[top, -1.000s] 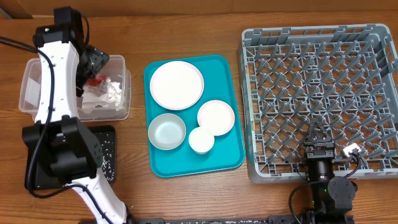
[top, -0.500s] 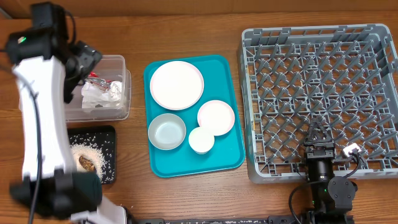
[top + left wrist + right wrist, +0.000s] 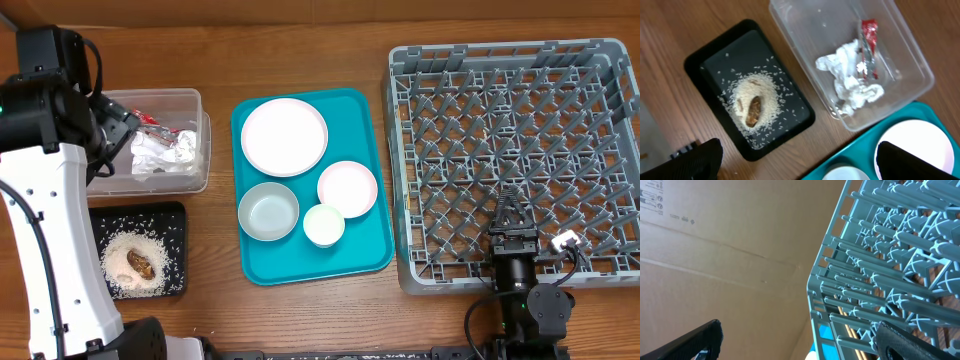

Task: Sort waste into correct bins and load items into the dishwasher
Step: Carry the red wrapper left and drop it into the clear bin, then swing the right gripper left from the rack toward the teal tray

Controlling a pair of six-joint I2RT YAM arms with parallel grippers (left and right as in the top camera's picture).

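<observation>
The clear tub [image 3: 190,100] holds a crumpled white napkin [image 3: 160,150] and a red wrapper [image 3: 152,128]. In front of it, the black tray [image 3: 175,215] carries rice [image 3: 125,245] and a brown lump [image 3: 140,262]. My left gripper [image 3: 118,128] hangs open and empty over the tub's left end, its dark fingers [image 3: 700,160] wide apart. A white plate [image 3: 284,137], pink bowl [image 3: 347,188], grey-white bowl [image 3: 268,211] and small cup [image 3: 324,225] sit together. The grey dish rack [image 3: 400,150] stands at the right. My right gripper [image 3: 510,222] rests open at the rack's front edge.
The four dishes lie on a teal tray [image 3: 360,110] between the tub and the rack. The left wrist view shows the tub [image 3: 805,30], the black tray [image 3: 715,60] and the teal tray's corner [image 3: 860,145]. A cardboard wall [image 3: 730,255] stands beyond the rack [image 3: 880,270].
My left arm has swung away to the left, uncovering the black tray with its rice and brown lump. Its gripper has stayed open. The right arm has not moved.
</observation>
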